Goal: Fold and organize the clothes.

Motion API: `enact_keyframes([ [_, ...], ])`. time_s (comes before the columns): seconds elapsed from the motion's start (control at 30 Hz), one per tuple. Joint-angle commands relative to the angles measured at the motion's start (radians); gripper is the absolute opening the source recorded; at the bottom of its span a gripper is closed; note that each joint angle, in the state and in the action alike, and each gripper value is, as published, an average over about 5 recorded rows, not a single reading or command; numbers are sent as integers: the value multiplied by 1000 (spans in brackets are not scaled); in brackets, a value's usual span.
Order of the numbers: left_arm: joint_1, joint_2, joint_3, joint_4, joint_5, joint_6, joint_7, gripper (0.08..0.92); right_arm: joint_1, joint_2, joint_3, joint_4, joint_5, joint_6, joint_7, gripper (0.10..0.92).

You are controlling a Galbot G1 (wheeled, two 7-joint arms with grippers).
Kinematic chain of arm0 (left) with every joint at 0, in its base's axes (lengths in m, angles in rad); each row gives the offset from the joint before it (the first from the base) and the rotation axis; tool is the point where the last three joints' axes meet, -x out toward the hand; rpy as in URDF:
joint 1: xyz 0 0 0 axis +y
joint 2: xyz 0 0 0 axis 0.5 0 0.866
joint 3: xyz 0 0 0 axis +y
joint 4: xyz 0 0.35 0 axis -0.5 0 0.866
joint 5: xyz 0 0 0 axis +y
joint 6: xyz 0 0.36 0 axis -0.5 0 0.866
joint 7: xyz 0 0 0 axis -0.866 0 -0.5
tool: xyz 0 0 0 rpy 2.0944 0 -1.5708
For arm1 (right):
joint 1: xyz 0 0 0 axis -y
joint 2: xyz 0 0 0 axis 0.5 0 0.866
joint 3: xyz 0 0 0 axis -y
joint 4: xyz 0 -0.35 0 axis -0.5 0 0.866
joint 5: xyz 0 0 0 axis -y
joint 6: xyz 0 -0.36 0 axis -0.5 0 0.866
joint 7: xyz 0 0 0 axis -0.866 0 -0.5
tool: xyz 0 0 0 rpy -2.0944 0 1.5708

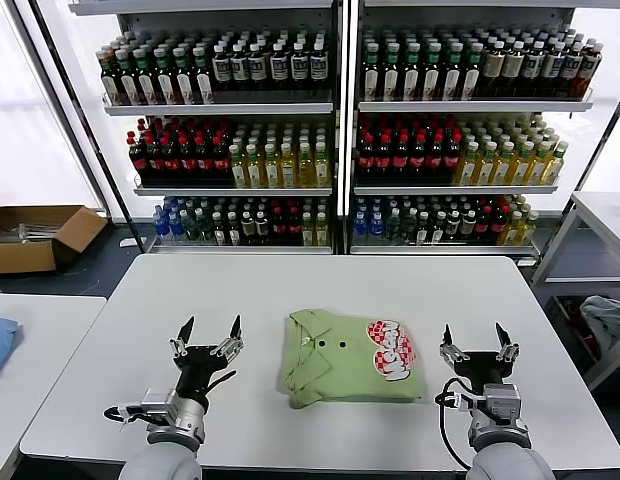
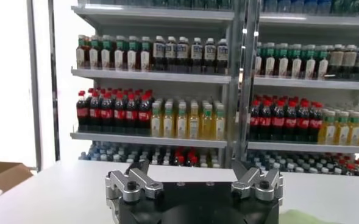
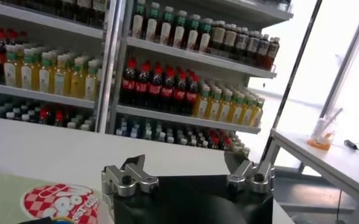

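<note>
Shelves of bottles (image 1: pixel 330 140) (behind table (image 1: pixel 190 300)) face folded polo shirt (image 1: pixel 340 365).

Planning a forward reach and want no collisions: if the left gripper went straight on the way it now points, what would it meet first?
The left gripper, jaws open, points across bare table; the way looks free up to the far edge. The polo shirt lies off to its side.

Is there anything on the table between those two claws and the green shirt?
Nothing visible. The folded polo shirt lies alone on the white table, with bare tabletop between it and the open left gripper and open right gripper.
</note>
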Motion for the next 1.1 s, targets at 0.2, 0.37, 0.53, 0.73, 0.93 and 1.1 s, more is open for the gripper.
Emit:
enact_keyframes([
  [0.2, 3, 10, -62, 16, 8, -37, 23, 823, -18, -14, 40, -7, -26, -1, -53, 823],
  [0.37, 12, 1, -68, 9, 7, -44, 31, 823, -25, -7, 55, 3, -35, -11, -82, 823],
  [0.53, 21, 0, -54, 2, 58, -28, 58, 823, -38, 6, 57, 13, -46, -13, -94, 823],
  [0.73, 18, -1, -43, -5, 62, -11, 56, 823, -48, 9, 55, 12, -50, -8, -90, 823],
  [0.93, 11, 1, -49, 5, 59, -3, 50, 823, -48, 6, 54, 11, -50, -7, -92, 823],
  [1.1, 3, 0, -52, 15, 55, -2, 46, 823, -42, 7, 47, 1, -50, -6, -93, 823],
])
